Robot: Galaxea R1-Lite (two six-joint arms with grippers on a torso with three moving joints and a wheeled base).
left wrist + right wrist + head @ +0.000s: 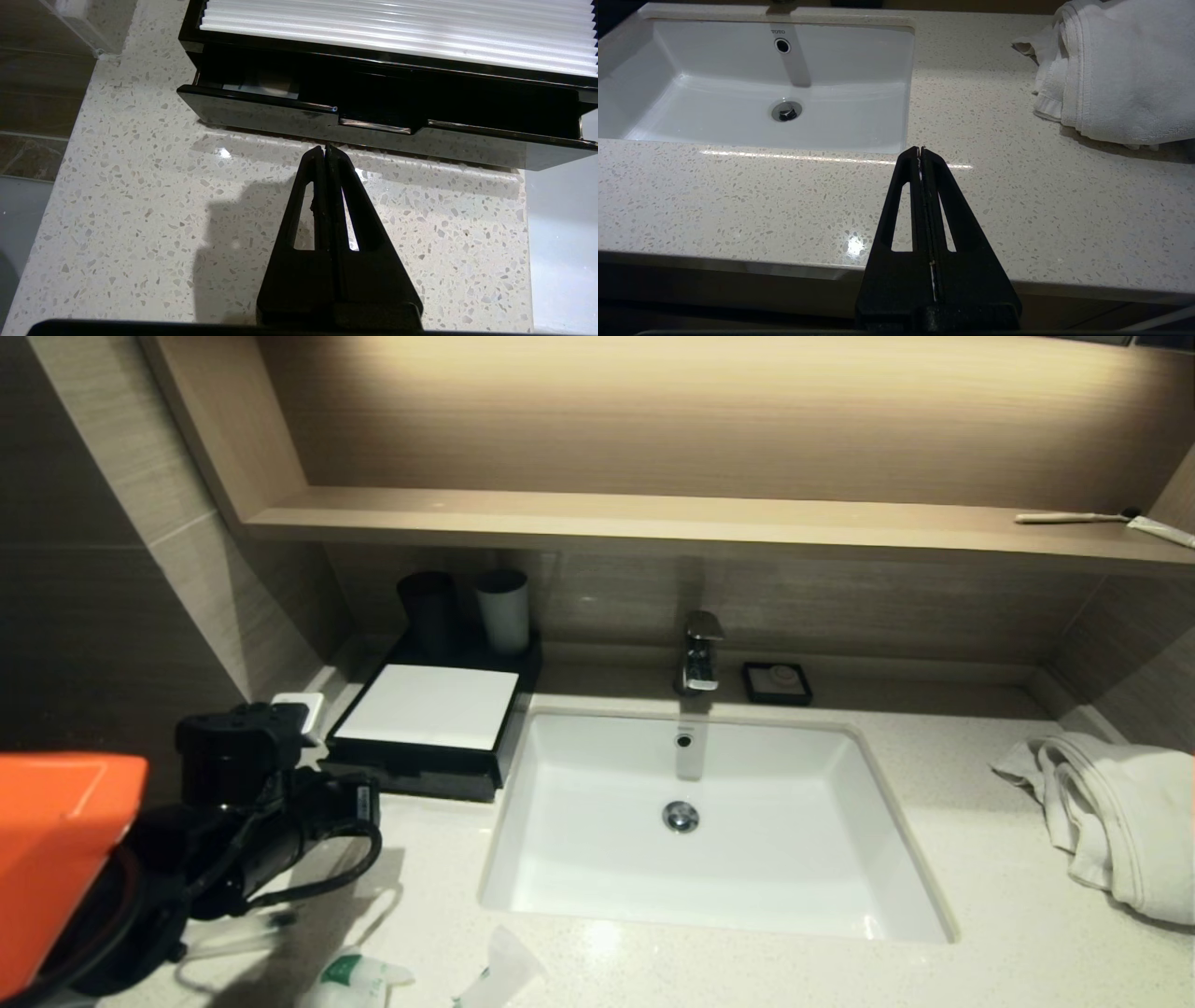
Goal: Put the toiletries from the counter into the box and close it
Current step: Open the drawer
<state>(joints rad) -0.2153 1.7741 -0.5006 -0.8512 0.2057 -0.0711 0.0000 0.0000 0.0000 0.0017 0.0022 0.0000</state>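
We see the box (pixel 383 112) just ahead of the left end effector (pixel 325 148), whose fingers are pressed together, empty; its drawer sits slightly open. The right end effector (pixel 920 150), likewise closed, hovers beside the sink (pixel 859 130).

You get warm light washing the wall above the shelf (pixel 653 518), while the left side stays dim. Glare streaks the counter (pixel 738 196) near the sink (pixel 859 116), and the left arm casts a soft shadow.

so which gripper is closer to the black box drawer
Left. The left gripper, shut, sits just in front of the black box's drawer, which is slightly open. The right gripper, shut, hangs over the counter's front edge near the sink, away from it.
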